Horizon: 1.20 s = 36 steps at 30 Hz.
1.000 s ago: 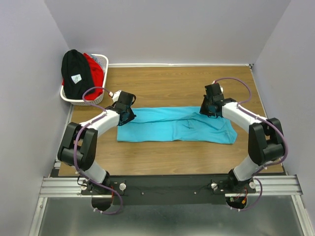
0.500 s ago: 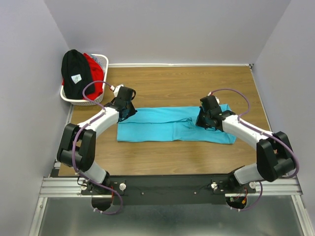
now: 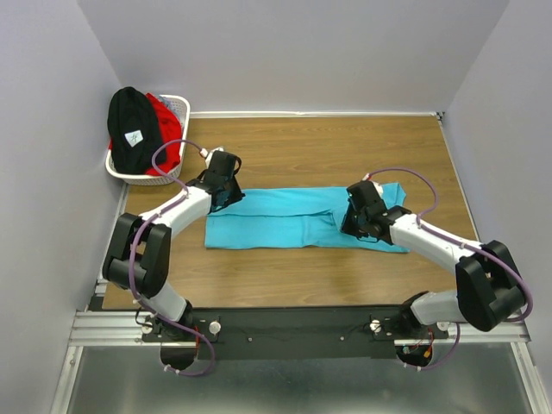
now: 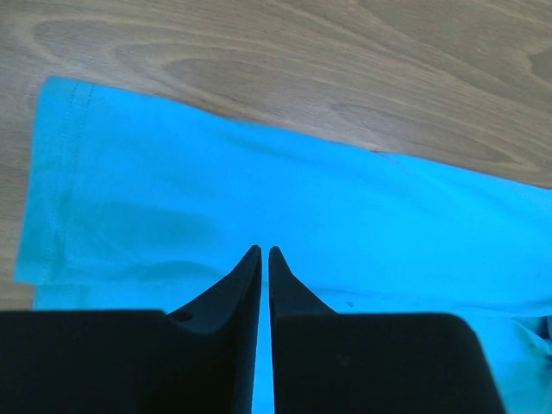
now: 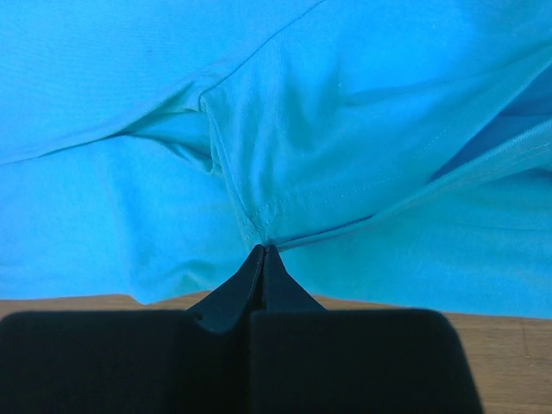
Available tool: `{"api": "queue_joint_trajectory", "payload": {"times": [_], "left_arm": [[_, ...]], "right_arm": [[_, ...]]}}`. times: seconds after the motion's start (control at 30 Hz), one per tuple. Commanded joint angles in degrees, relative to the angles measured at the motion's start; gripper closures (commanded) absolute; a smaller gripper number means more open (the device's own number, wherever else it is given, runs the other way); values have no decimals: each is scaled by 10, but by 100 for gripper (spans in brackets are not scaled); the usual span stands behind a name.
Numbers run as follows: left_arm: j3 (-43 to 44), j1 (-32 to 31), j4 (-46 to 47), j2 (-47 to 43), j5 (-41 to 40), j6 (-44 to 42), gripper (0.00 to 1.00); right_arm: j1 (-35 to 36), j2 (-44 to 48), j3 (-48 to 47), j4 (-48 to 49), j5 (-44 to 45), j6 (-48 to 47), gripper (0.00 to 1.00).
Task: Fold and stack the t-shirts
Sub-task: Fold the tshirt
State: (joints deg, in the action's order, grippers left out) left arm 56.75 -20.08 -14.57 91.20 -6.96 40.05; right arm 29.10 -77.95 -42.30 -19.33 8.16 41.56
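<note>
1. Well, my left gripper is drawn shut to a hairline slit with turquoise showing through it, and I see no cloth caught between the fingers.
2. It hangs over the left end of the turquoise t-shirt, near that shirt's upper edge in the overhead view.
3. My right gripper is clamped on a fold of the same shirt, where seams and creases run together at my closed tips.
4. From above, that gripper sits on the right part of the shirt, right of centre in the frame.
5. The shirt lies as a long band across the middle of the wooden table, its left end flat and its right end rumpled.
6. The black t-shirt, with its small white label, and the red t-shirt are heaped in the white basket in the upper left of the frame, well apart from both my grippers.
</note>
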Motion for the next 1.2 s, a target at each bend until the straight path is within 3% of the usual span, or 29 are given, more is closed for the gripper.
{"api": "queue_joint_trajectory", "payload": {"times": [0.0, 0.3, 0.53, 0.63, 0.87, 1.17], "left_arm": [[18, -12, 13, 12, 20, -16, 86], [37, -41, 26, 29, 51, -42, 85], [99, -107, 30, 56, 85, -77, 85], [129, -146, 31, 71, 90, -88, 83], [218, -229, 24, 146, 121, -110, 82], [289, -283, 15, 209, 137, -113, 82]], "right_arm": [[13, 10, 12, 17, 26, 31, 96], [22, 17, 39, 61, 45, 53, 87], [20, 71, 7, 34, 121, 32, 60], [-3, 83, -26, -20, 185, 13, 55], [-145, 42, -49, -38, 168, -28, 55], [-174, -73, -96, -27, 154, -36, 56]]}}
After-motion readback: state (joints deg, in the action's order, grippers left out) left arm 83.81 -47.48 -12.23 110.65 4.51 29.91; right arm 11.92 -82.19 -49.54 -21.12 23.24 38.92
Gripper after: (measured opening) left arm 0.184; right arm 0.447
